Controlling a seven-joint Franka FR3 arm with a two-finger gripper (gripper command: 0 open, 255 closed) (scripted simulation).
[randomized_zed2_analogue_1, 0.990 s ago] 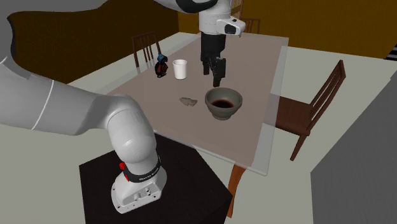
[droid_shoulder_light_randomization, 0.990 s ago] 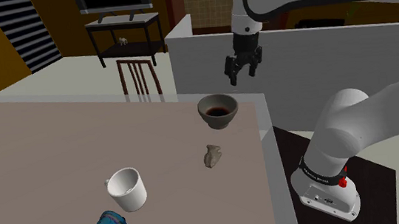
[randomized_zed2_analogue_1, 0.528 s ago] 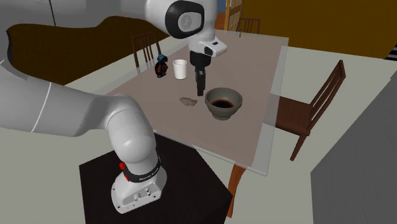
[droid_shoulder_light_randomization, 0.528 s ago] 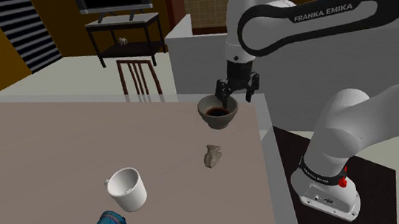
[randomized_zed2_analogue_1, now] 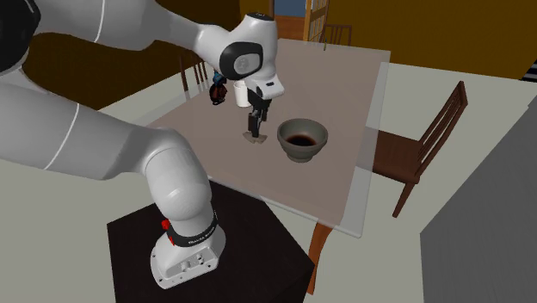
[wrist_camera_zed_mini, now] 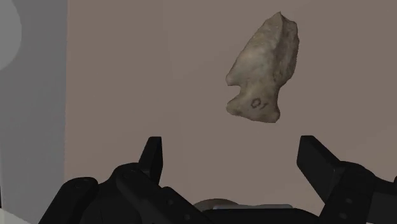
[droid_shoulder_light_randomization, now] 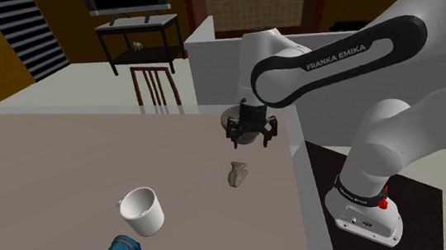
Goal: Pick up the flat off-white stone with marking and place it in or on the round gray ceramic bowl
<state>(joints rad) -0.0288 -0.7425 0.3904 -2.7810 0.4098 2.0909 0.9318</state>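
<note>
Arm (droid_shoulder_light_randomization: 396,130): white, glossy, rounded links.
Joints (randomized_zed2_analogue_1: 243,57): dark grey caps and bands between links.
Marking (droid_shoulder_light_randomization: 335,55): "FRANKA EMIKA", white capitals on a black link.
Base (droid_shoulder_light_randomization: 362,215): white flange, small dark holes, red dot (droid_shoulder_light_randomization: 380,203).
Gripper (droid_shoulder_light_randomization: 250,138): all black.
Fingers (wrist_camera_zed_mini: 151,156): black, angular, blocky tips.

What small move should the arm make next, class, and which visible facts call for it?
Probably shift the gripper across until the stone sits centred between its fingers, before lowering. The fingers stand open and apart. The stone lies flat on the table beyond the fingertips, closer to one finger than the other, and nothing touches it.
</note>
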